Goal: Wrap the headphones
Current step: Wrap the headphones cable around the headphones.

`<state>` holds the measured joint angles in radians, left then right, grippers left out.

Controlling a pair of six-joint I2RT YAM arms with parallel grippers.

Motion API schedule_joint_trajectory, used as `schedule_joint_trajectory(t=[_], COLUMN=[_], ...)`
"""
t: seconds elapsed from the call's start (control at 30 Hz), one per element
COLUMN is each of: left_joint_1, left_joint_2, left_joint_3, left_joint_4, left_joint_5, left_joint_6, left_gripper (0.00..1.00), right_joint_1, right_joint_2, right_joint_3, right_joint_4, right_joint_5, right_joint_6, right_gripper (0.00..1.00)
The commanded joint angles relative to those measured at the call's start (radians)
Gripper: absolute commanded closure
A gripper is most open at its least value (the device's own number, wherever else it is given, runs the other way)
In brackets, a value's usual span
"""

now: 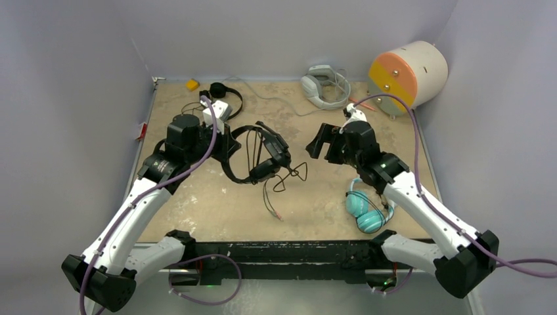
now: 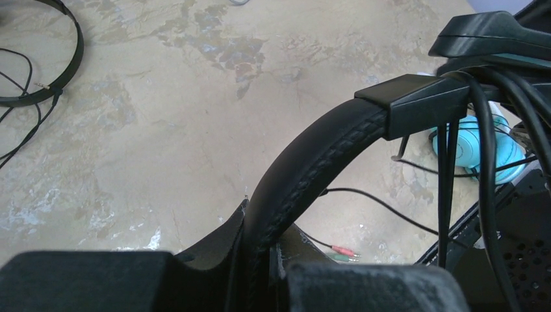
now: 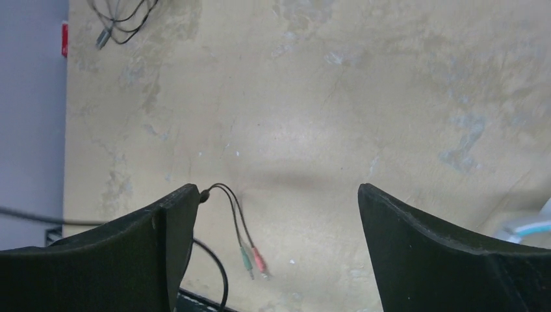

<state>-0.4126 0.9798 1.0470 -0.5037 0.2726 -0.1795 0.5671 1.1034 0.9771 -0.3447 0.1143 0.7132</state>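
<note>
The black headphones [image 1: 261,154] hang above the mid-worktop [image 1: 210,210], their band [image 2: 305,175] clamped in the left pincer [image 2: 260,260], whose fingers are blurred in the left wrist view. The cord plugs [image 3: 255,260] lie below the right pincer [image 3: 276,214], jaws apart and empty. The teal headphones [image 1: 365,210] are partly hidden under the right arm [image 1: 420,203].

Worn tan table [image 1: 197,203], teal headphones [image 1: 364,209], grey headphones [image 1: 320,85], slim black headphones [image 2: 80,52]

Black headphones [image 1: 265,169]: no brand you can read.
Teal headphones [image 1: 368,220]: no lettering you can read.
Drum [image 1: 420,65]: no legible label.
Counter [image 1: 315,197]: no signs.
</note>
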Motion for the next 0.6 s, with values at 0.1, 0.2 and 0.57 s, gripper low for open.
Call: schedule_joint_trajectory(t=[0.1,0.2,0.57], left_joint_1=[0.006,0.006,0.006], left_joint_2=[-0.005,-0.004,-0.006], left_joint_3=[0.013,0.021,0.037], left_joint_4=[0.028,0.023,0.004], left_joint_5=[-0.021,-0.023,0.003], left_joint_6=[-0.004,-0.003,0.0], left_gripper=[1.0,1.0,1.0], right_joint_1=[-0.001,-0.001,-0.001], right_joint_2=[-0.259,-0.317,-0.252], right_joint_3=[-0.08,-0.1,-0.048], right_joint_4=[0.203,0.213,0.228], right_joint_5=[-0.278,-0.356,-0.761], right_joint_6=[-0.542,-0.617,-0.756], right_gripper=[0.16,0.27,0.39])
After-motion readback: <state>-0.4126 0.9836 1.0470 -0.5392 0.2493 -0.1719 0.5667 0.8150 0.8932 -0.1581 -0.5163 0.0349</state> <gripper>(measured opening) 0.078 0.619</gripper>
